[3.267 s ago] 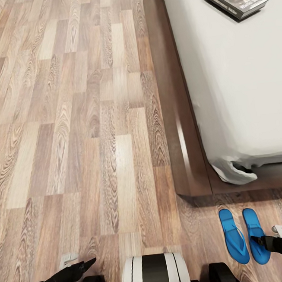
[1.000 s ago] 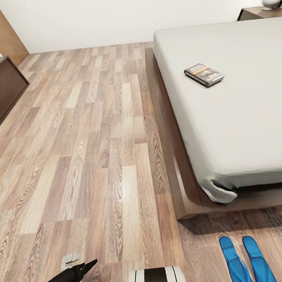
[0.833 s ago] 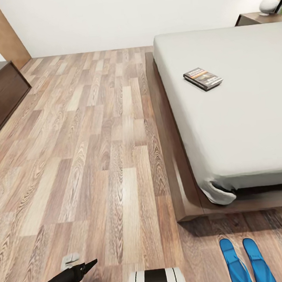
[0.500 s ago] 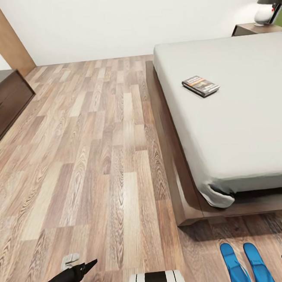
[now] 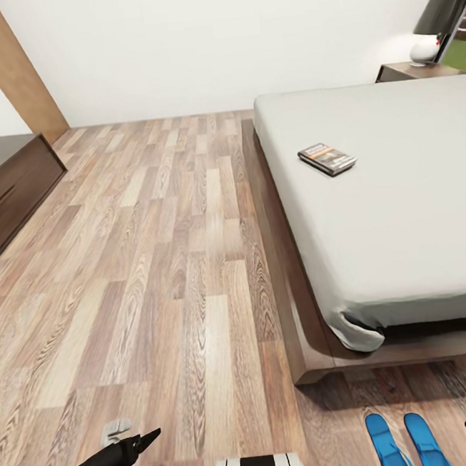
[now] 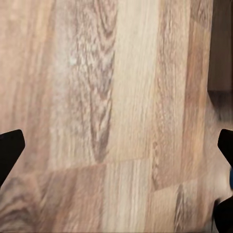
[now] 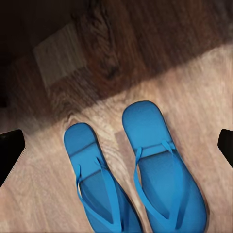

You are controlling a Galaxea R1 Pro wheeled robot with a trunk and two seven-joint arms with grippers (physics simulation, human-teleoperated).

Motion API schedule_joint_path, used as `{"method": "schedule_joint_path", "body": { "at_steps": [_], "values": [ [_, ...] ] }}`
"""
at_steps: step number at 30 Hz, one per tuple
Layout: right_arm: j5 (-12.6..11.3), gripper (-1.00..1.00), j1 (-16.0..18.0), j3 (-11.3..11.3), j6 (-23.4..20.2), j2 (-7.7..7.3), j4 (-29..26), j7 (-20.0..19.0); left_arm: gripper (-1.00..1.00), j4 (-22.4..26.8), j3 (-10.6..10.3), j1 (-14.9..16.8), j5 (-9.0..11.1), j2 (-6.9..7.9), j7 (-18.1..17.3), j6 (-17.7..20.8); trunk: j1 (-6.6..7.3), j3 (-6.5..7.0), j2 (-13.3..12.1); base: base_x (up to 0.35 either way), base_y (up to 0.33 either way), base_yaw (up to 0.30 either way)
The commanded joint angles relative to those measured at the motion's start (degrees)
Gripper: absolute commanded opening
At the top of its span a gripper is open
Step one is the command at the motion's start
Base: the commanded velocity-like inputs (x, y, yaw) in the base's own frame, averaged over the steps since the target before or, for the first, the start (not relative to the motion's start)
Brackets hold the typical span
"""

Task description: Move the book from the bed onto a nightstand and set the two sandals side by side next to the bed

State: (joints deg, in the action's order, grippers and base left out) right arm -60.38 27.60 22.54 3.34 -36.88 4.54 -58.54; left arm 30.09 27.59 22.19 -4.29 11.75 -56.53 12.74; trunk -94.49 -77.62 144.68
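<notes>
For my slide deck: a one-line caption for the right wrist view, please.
Two blue sandals lying side by side on the wood floor, framed by open fingertips.

A home bedroom: a low platform bed (image 5: 376, 232) on a wood-plank floor (image 5: 158, 269), white walls (image 5: 227, 40), and a nightstand (image 5: 417, 70) bearing a lamp (image 5: 432, 25).

Head view: high, angled forward and down across brown wood-plank floor (image 5: 158, 269) and low dark-framed bed (image 5: 299, 312). Wrist views: close, facing straight down at floor. Right wrist shares two bright blue flip-flops (image 7: 136, 179) (image 5: 406, 444) at bed's foot corner.
</notes>
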Motion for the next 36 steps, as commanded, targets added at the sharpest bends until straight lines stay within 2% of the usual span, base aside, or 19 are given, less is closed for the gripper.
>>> {"method": "schedule_joint_path", "body": {
  "at_steps": [1,36],
  "values": [
    [-0.3,1.00,0.1,0.5,0.3,0.02,0.2,-0.3,1.00,0.1,0.4,0.0,-0.5,-0.06,-0.4,0.5,0.03,0.19,0.0,0.000,0.000,0.000],
    [-0.3,1.00,0.1,0.7,0.4,0.05,0.1,-0.3,1.00,0.1,0.4,0.0,-0.5,-0.07,-0.4,0.5,0.94,7.94,-0.5,0.000,0.000,0.000]
  ]
}}
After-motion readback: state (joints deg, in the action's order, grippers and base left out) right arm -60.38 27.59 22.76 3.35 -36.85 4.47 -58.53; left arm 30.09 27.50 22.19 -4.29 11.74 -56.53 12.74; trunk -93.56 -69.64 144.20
